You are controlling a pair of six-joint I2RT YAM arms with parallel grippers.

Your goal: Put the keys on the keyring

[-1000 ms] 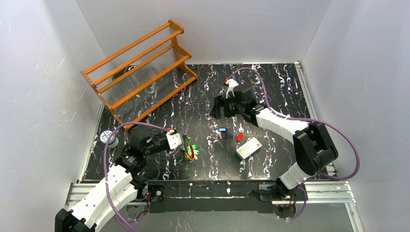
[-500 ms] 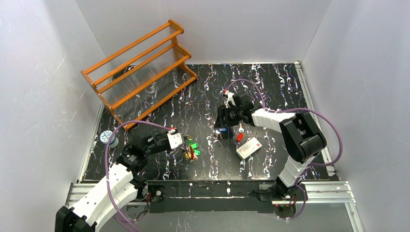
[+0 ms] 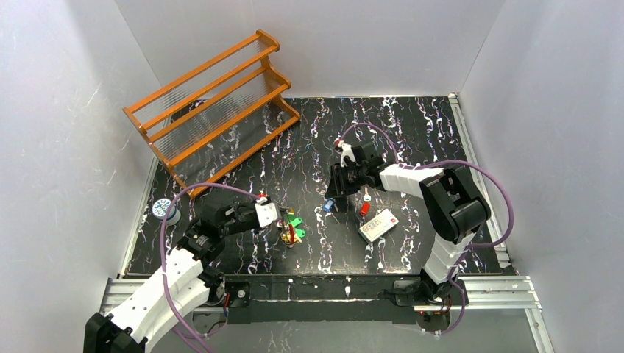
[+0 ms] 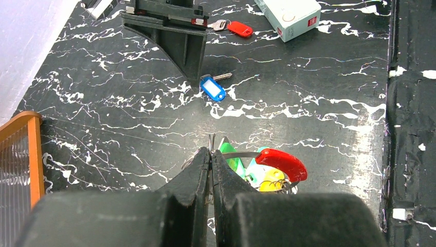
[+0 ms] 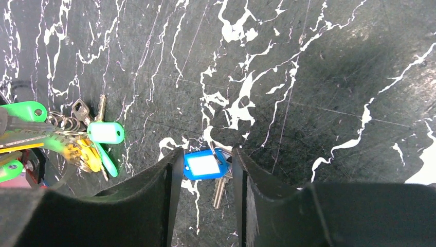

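Observation:
My left gripper [image 4: 211, 153] is shut on the thin wire of the keyring [image 4: 239, 154], well above the table. A bunch of keys hangs on it: red [image 4: 282, 163], green [image 4: 230, 157] and yellow [image 4: 270, 180] heads. In the top view this bunch [image 3: 292, 229] sits at the left gripper [image 3: 282, 222]. My right gripper [image 5: 205, 160] is low over the table, its jaws close on either side of a loose blue key [image 5: 203, 164], with slim gaps showing. A loose red key [image 3: 364, 208] lies to the right of the blue key [image 3: 327, 207].
A white box with a red dot [image 3: 378, 224] lies right of the red key. An orange wooden rack [image 3: 213, 110] stands at the back left. A small round spool [image 3: 165, 212] sits by the left wall.
My right gripper came down and toward the front left onto the blue key, and its jaws narrowed around it. The blue key shifted slightly left. The left arm stayed still.

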